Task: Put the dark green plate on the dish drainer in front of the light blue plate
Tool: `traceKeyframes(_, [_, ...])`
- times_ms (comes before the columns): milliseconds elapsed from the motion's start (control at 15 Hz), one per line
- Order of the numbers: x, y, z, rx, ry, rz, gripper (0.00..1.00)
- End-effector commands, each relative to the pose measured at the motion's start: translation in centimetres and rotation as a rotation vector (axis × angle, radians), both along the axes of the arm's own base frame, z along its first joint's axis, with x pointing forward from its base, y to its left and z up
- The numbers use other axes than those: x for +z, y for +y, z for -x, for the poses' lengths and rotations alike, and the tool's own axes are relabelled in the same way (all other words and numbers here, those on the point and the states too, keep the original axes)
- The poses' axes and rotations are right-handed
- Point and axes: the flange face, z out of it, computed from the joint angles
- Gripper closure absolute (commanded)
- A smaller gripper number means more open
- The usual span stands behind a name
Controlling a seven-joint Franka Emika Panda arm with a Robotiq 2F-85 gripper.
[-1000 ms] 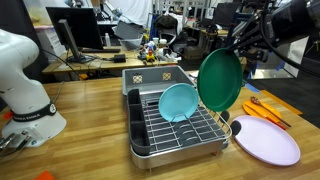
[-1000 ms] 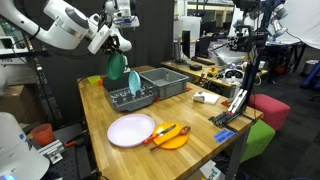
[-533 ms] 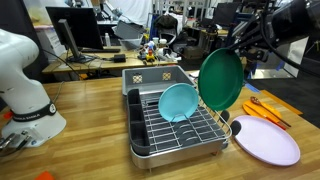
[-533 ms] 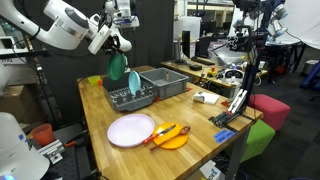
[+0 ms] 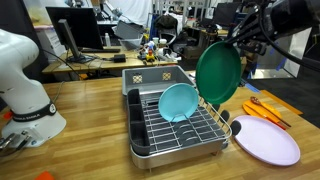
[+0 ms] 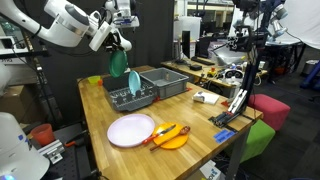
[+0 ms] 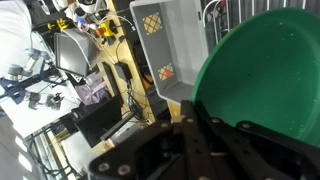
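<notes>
The black gripper (image 5: 233, 44) pinches the rim of the round dark green plastic plate (image 5: 218, 74). The plate hangs upright over the chrome wire dish drainer (image 5: 178, 150), right of the round light blue plate (image 5: 178, 102).

In an exterior view, the dark green plate (image 5: 219, 72) hides the far right corner of the dish drainer (image 5: 150, 142). The gripper's (image 5: 233, 42) hold on the plate's rim is lost among dark shapes, and the arm is cut off at the top right. In the wrist view, the right edge crops the plate and the gripper is a dark blur along the bottom.
</notes>
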Motion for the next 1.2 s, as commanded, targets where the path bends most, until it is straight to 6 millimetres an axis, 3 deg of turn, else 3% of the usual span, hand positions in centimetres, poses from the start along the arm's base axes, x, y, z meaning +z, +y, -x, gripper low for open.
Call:
traceKeyframes(0, [1.1,0.8,-0.3,0.004,-0.067,0.043,0.99])
traceKeyframes(267, [0.3,2.7,0.0,0.044,-0.122,0.122,0.99])
traceKeyframes(733, [-4.5,5.0,-0.7,0.069,-0.095,0.161,0.99])
traceKeyframes(800, [-4.1,4.8,0.0,0.065,-0.096,0.174,0.99])
traceKeyframes(867, [-4.5,4.8,0.0,0.063,-0.089,0.179,0.94])
traceKeyframes(1133, [-4.3,4.9,0.0,0.065,-0.093,0.176,0.94])
